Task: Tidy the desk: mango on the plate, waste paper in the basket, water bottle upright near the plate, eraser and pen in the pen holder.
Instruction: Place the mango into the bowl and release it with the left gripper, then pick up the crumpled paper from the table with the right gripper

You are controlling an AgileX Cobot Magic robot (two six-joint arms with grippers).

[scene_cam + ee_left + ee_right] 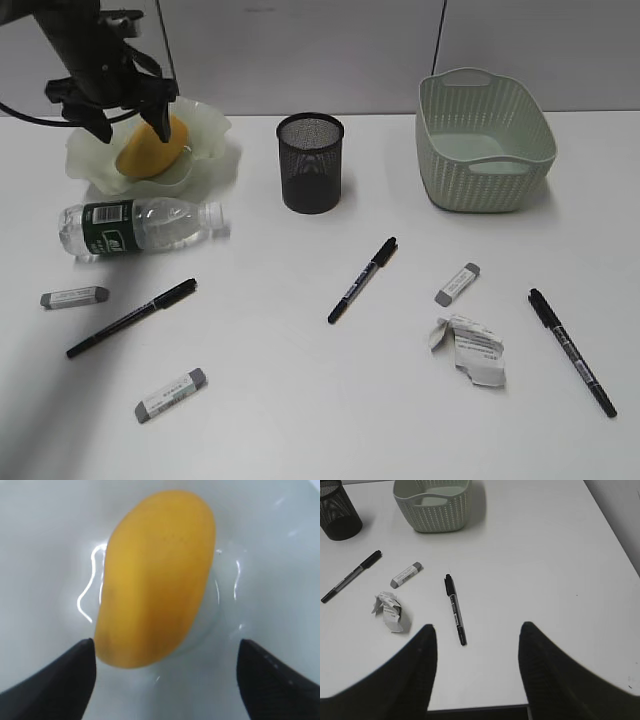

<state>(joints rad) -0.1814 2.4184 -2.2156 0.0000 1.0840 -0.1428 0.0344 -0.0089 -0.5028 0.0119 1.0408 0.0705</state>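
The yellow-orange mango [150,153] lies on the ruffled green plate [210,130] at the back left; it fills the left wrist view [155,580]. My left gripper [130,125] is open just above the mango, its fingers [165,645] apart and not touching it. The water bottle [135,226] lies on its side in front of the plate. The waste paper [470,347] [387,610] lies front right. Three pens [130,318] [362,279] [572,351] and three erasers [73,297] [171,394] [457,284] lie on the desk [300,400]. My right gripper [475,630] is open and empty.
The black mesh pen holder [310,161] [337,510] stands at the back middle. The sage-green basket [485,140] [432,505] stands at the back right. The desk's front edge [480,709] is below my right gripper.
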